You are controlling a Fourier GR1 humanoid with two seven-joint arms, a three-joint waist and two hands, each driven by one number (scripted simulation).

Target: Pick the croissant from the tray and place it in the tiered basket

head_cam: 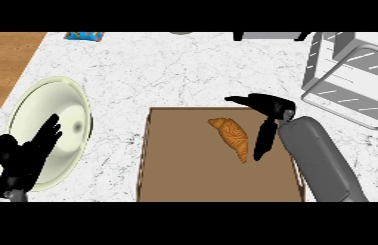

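A golden-brown croissant (232, 137) lies on the brown tray (184, 174), in its upper right part. My right hand (270, 114) hovers at the tray's right side, just right of the croissant. Its fingers hang straight down beside the pastry and its thumb points left above it; nothing is held. The white tiered basket (336, 74) stands at the counter's far right, behind the hand. My left hand (26, 156) rests open at the left edge, fingers up, over a bowl.
A pale green bowl (70, 114) lies left of the tray on the white marbled counter. A blue packet (83, 36) sits at the back left. A wooden surface (15, 59) borders the counter at the upper left. A grey object (269, 35) stands at the back.
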